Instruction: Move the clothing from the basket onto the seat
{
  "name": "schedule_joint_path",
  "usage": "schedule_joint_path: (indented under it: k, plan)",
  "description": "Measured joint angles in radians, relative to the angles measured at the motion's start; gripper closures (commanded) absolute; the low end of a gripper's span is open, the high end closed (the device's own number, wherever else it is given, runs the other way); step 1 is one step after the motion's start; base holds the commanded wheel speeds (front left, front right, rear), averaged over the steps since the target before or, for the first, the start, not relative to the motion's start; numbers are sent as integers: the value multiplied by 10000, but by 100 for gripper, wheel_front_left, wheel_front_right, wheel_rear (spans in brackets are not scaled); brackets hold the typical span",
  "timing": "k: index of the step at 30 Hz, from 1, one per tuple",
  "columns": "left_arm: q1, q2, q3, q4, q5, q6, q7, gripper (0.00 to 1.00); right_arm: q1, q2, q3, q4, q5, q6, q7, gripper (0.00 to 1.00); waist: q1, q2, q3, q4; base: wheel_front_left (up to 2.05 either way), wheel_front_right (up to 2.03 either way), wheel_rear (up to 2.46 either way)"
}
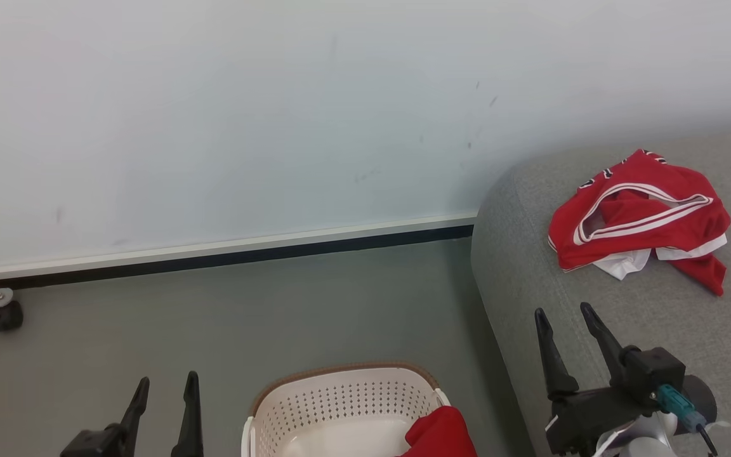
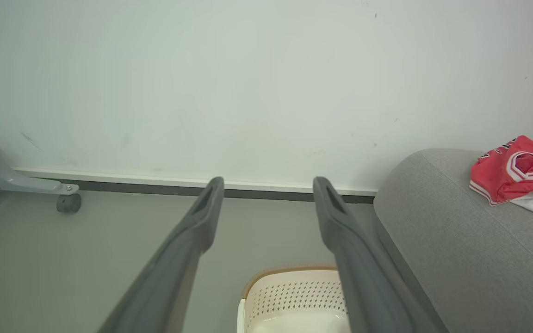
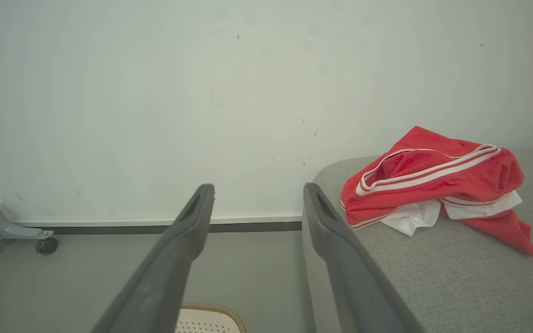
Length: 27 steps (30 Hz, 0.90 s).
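One red garment with white stripes and white lining (image 1: 641, 219) (image 2: 518, 173) (image 3: 437, 182) lies crumpled on the grey seat (image 1: 594, 298) (image 2: 456, 249) (image 3: 456, 277) at the right. A second, plainer red garment (image 1: 438, 435) hangs at the right inside edge of the cream basket (image 1: 340, 397) (image 2: 294, 296) (image 3: 208, 319), low in the head view. My left gripper (image 1: 165, 384) (image 2: 269, 182) is open above the floor, left of the basket. Over the seat's front edge my right gripper (image 1: 562, 314) (image 3: 258, 188) is open and empty.
A pale wall with a white and dark baseboard (image 1: 213, 251) runs behind. A grey metal leg on a black caster (image 1: 5, 315) (image 2: 68, 202) (image 3: 46, 245) stands at the far left. Grey floor (image 1: 213, 330) lies between the wall and the basket.
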Motion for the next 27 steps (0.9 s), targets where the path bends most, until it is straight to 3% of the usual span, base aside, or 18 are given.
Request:
schedule_joint_path:
  k: [27]
  plan:
    - [630, -359, 809, -594, 719, 10, 0, 0, 854, -52, -326, -1083, -13, -90, -15, 0, 0, 0, -59, 208, 0, 0, 0]
